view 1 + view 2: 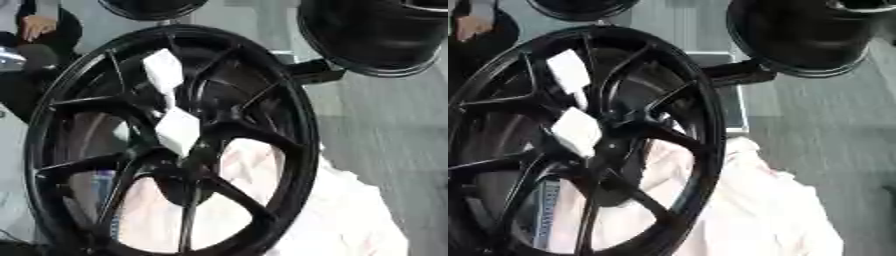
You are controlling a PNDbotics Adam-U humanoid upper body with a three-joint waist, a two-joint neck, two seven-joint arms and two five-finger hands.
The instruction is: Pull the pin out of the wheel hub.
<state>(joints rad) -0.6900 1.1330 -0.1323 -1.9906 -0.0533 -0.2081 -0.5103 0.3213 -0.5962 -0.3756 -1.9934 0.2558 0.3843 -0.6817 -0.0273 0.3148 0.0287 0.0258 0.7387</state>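
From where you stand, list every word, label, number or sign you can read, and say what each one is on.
No text can be read in either view.
White tags on the black wheel: no lettering shows on them.
Bluish strip seen through the lower spokes: it may carry marks, too blurred to read.
White cloth and the other wheels behind: no marks visible.

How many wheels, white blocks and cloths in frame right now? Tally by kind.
Black wheels: 3, the large spoked wheel, another wheel at upper right, a third wheel partly cut off at the top edge
White blocks: 2, upper block, lower block, both near the hub
Pale cloth: 1
Total: 6
No robot hand shows.
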